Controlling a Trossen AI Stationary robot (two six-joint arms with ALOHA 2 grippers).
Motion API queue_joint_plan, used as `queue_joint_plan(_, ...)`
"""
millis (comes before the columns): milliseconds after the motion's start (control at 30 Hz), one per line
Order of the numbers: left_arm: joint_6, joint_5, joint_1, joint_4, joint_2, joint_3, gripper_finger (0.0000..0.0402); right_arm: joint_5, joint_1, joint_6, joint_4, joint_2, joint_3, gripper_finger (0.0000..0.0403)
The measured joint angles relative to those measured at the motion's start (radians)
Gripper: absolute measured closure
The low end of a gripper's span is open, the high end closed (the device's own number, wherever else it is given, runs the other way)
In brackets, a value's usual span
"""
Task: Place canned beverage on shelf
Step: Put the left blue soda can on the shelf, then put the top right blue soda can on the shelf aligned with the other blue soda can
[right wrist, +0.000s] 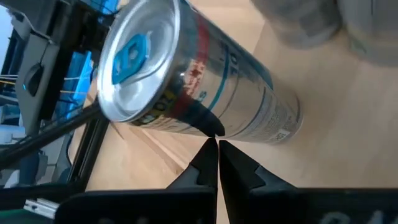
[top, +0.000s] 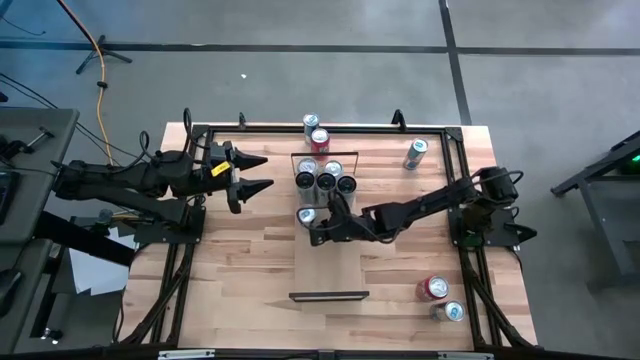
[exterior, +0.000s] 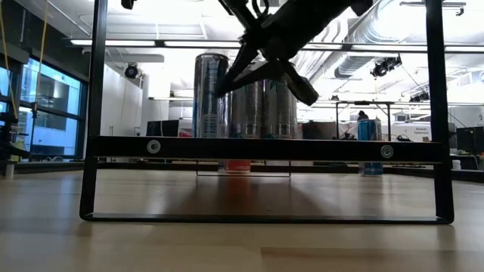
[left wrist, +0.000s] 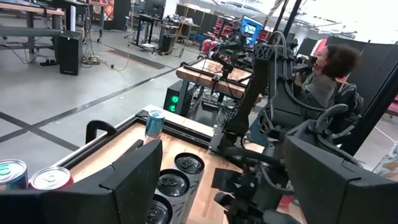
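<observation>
The shelf (top: 330,260) is a pale plank held up above the table's middle, with a black rail (exterior: 265,149) at its near end. Several dark-topped cans (top: 326,182) stand in a cluster on its far end. Just nearer stands a silver can with a blue tab (right wrist: 205,81), upright on the shelf (top: 306,216). My right gripper (right wrist: 217,144) reaches in from the right, shut, its tips at that can's side. My left gripper (top: 255,172) hangs open and level above the table's left part, holding nothing. My right gripper has its shut fingertips (right wrist: 210,152) against the silver can's side, about halfway down. The fingers slant down at it from the table's right. The can stands upright on the shelf. Whether the tips press it or only meet it I cannot tell.
A red can (top: 320,140) and a silver one (top: 311,122) stand at the far edge, and another can (top: 415,153) stands at the far right. A red can (top: 432,288) and a silver can (top: 452,311) sit near the right front corner. A black frame rims the table.
</observation>
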Motion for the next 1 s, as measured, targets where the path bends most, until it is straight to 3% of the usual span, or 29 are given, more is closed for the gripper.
queue_joint_plan(800,0.001,-0.003,0.002,-0.004,0.000,0.000,0.0108,0.002,-0.060,-0.067,0.075,0.000,0.000,0.0403)
queue_joint_plan(1000,0.045,0.011,0.002,-0.001,-0.019,0.000,0.0108,-0.124,-0.060,-0.218,0.049,-0.034,0.000,0.0403)
